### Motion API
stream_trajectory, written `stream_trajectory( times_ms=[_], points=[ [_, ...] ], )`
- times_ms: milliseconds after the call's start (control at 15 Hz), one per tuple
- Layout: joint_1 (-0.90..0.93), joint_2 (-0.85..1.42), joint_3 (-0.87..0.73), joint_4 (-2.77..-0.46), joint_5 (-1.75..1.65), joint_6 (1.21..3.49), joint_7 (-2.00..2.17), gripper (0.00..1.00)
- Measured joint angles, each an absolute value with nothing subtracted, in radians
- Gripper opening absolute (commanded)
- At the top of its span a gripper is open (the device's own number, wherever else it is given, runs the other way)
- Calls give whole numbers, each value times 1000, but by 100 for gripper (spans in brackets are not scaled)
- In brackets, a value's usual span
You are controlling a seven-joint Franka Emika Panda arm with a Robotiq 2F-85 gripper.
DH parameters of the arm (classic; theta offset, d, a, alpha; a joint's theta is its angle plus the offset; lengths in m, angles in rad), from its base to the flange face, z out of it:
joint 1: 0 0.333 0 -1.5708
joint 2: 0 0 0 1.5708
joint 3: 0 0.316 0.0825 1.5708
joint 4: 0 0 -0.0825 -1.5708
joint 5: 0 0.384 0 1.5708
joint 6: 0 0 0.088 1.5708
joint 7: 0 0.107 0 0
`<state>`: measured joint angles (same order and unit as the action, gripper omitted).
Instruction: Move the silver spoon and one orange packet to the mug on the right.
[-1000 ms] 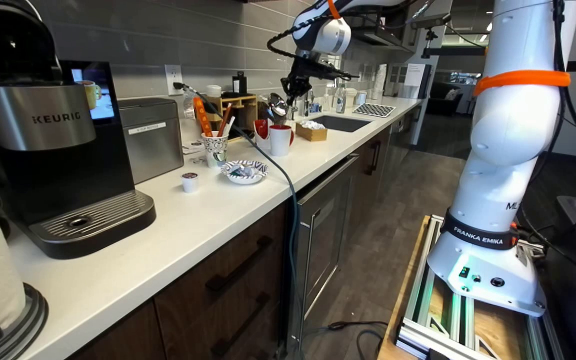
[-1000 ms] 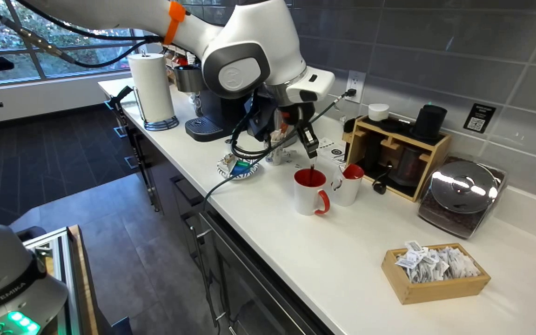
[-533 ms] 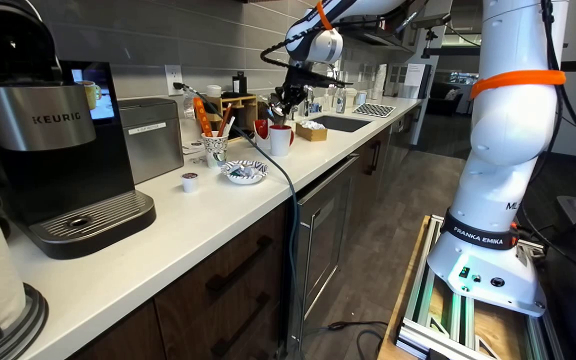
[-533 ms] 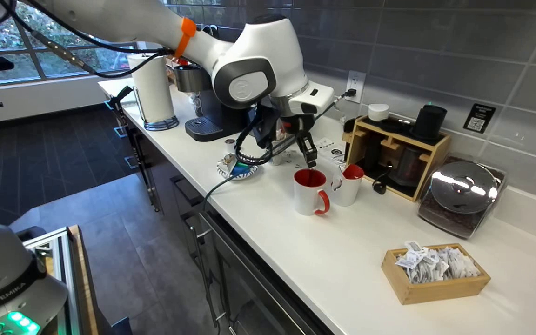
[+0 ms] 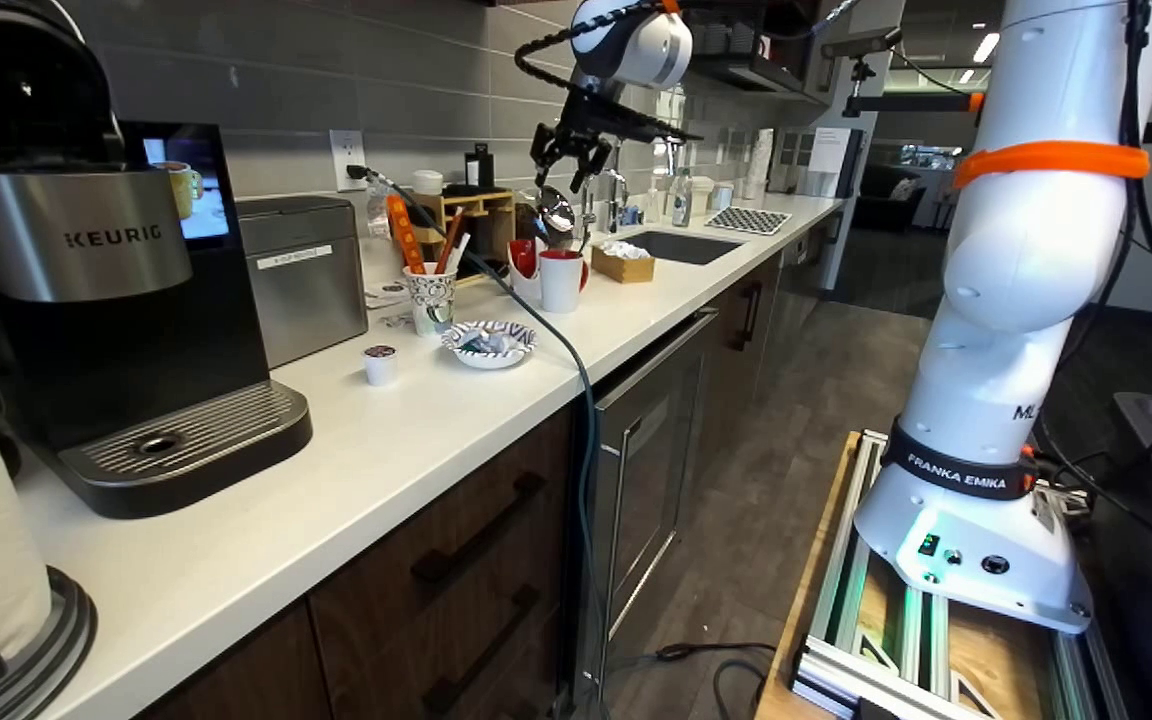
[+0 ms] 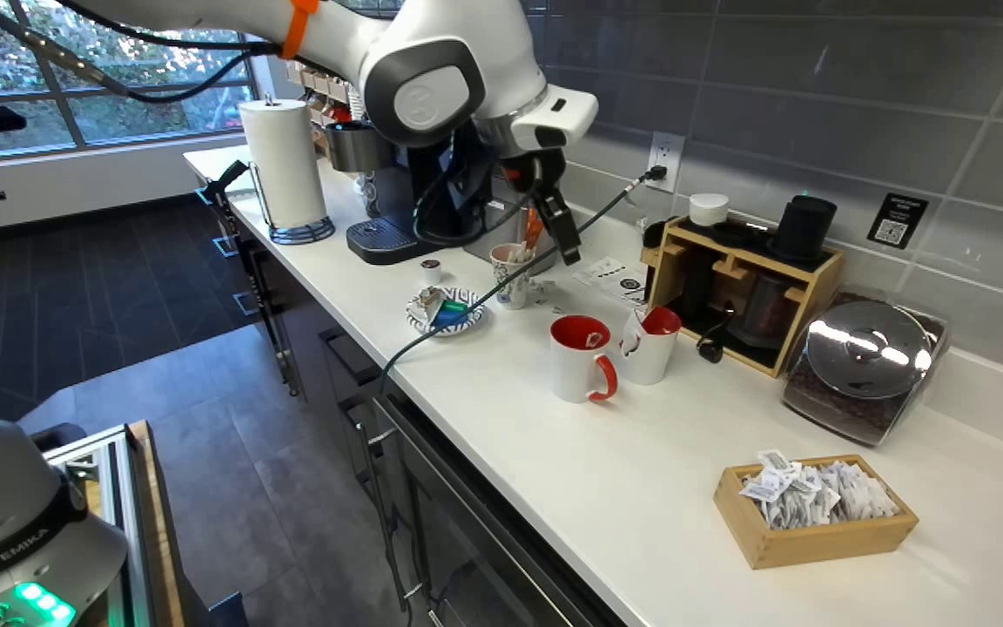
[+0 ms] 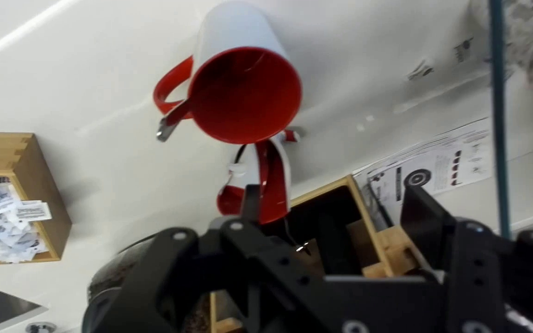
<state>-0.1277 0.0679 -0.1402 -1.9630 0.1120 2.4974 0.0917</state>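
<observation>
The white mug (image 7: 238,27) with a red inside and red handle stands upright on the counter, in both exterior views too. In the wrist view the silver spoon (image 7: 174,118) leans in this mug, its handle end poking out over the rim beside the red handle; its lower part is hidden. Above the mug, in an exterior view, hangs my gripper (image 5: 565,172) with its fingers spread apart. The wrist view also shows the gripper (image 7: 337,206) open, with nothing between the pads. An orange packet (image 5: 404,235) stands upright in a patterned paper cup (image 5: 432,302).
A second red-lined mug (image 6: 649,353) stands close beside. Behind it is a wooden organizer (image 6: 741,296). A dark cable (image 6: 493,292) crosses the counter near the mugs. Also there are a bowl of wrapped items (image 5: 488,345), a coffee pod (image 5: 379,366) and a wooden box of packets (image 6: 815,531).
My gripper went down toward the mug with the spoon, then opened, let go of it and rose up and away. The spoon now rests in the mug.
</observation>
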Motion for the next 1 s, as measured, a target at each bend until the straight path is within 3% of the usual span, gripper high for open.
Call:
stream_trajectory(
  times_ms=[533,1000],
  points=[
    [-18,-8,-8,-2093,235,2446,-33,100],
    [-3,4,3,-2106,255,2446,-67,100]
  ],
)
